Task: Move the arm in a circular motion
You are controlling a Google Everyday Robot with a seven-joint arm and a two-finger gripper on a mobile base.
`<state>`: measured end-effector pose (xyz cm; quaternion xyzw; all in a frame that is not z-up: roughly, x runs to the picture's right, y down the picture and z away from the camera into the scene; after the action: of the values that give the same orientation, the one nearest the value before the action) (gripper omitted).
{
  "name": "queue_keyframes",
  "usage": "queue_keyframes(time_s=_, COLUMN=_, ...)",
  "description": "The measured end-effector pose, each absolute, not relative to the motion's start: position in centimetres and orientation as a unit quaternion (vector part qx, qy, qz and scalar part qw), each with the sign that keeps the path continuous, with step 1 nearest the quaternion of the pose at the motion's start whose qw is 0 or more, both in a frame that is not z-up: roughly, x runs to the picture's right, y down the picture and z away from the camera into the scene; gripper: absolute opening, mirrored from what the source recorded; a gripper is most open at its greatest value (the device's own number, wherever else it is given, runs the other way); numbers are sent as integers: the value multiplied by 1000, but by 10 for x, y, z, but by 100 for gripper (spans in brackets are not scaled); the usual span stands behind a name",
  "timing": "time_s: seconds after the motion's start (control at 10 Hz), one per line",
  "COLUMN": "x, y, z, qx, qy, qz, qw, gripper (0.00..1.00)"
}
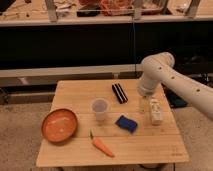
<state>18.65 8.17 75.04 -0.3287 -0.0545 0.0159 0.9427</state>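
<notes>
The large white arm (pixel 165 75) reaches in from the right edge, bends at a bulbous joint above the table's back right, and points down. The gripper (pixel 144 103) hangs at its end, well above the wooden table (pixel 150 145), just left of a small white bottle (pixel 156 111) and to the right of a black rectangular object (pixel 119 93). It holds nothing that I can see.
On the table are an orange bowl (pixel 59 125) at the left, a translucent cup (pixel 99 110) in the middle, a blue sponge (pixel 126 123) and a carrot (pixel 102 145) near the front. A dark shelf with clutter runs behind.
</notes>
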Motion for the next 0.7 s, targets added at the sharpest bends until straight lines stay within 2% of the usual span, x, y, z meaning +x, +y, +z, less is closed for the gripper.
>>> queue_keyframes(time_s=0.7, x=166, y=118, z=719, qx=-340, qy=-54, qz=-13, qw=939, gripper=80)
